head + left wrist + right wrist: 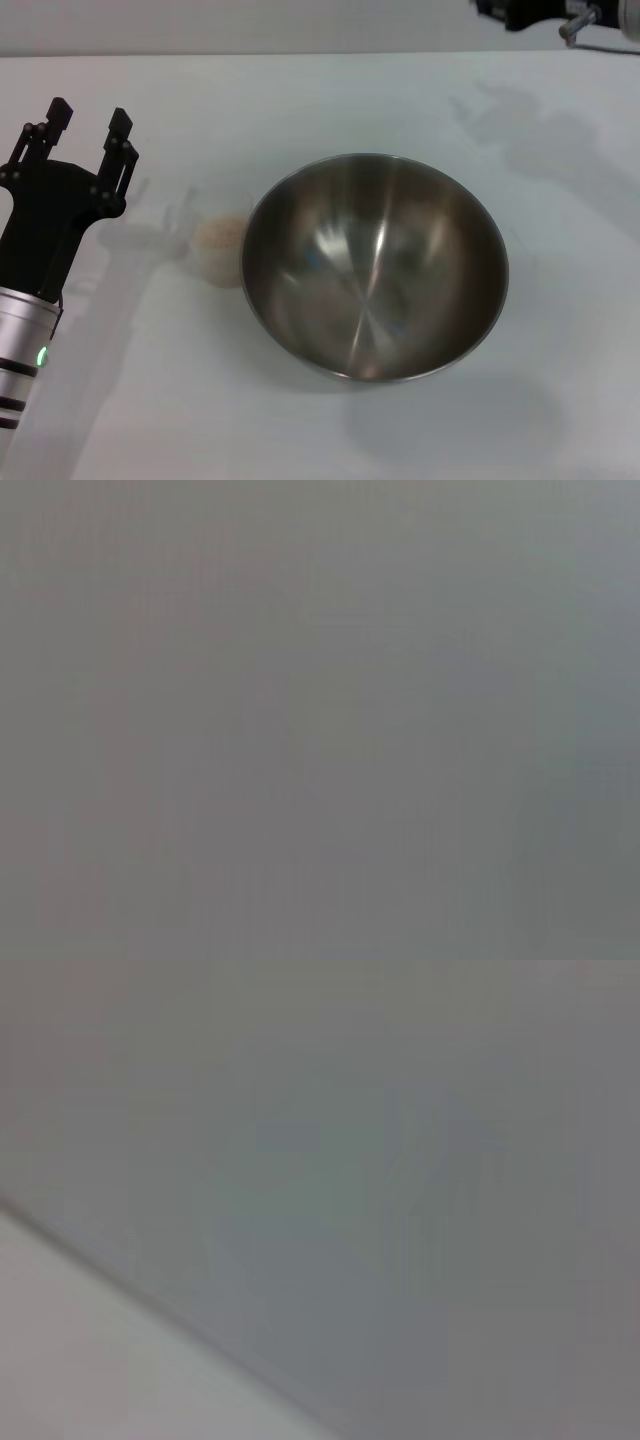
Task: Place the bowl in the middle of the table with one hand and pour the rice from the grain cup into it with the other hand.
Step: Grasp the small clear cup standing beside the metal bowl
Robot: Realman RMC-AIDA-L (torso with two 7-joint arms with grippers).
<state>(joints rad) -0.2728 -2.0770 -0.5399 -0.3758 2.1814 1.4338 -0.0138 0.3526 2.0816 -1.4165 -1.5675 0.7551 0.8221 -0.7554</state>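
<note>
Head view: steel bowl (pixel 375 267) mid-desk (pixel 320 90), empty; rice-filled grain cup (pixel 218 248) touching it — left gripper (pixel 88 117) nearby, fingers spread empty, ready to grasp.

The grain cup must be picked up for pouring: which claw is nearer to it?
Left. The left claw, open, hovers just left of the grain cup; the right arm is only glimpsed at the far edge.
</note>
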